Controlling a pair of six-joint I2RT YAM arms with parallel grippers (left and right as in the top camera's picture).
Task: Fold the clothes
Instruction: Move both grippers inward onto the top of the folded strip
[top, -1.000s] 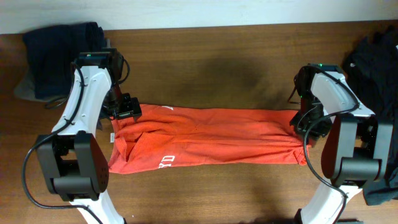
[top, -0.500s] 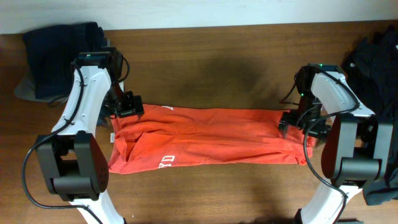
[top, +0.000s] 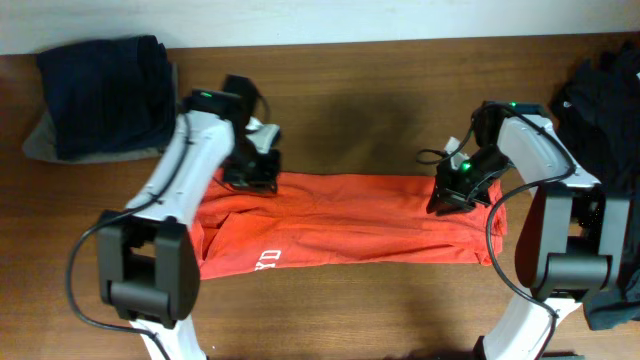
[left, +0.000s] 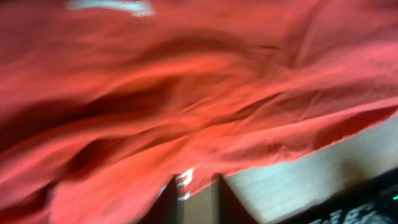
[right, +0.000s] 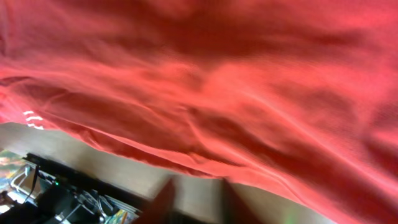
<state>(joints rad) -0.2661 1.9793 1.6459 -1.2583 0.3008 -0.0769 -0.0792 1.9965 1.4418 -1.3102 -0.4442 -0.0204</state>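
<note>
Overhead: the orange-red T-shirt (top: 350, 215) lies as a long band across the middle of the table (top: 350, 120). White lettering (top: 266, 259) shows at its near left edge. The left gripper (top: 250, 172) moves above the shirt's far edge, left of centre. The right gripper (top: 450, 192) is above the shirt toward the right end.

Wrist views only: the left fingers (left: 169, 202) and right fingers (right: 163, 199) stand close together at the hem. Both are blurred, so cannot tell if cloth is pinched.

Overhead only: navy clothes (top: 105, 80) far left, black clothes (top: 605, 100) far right.
</note>
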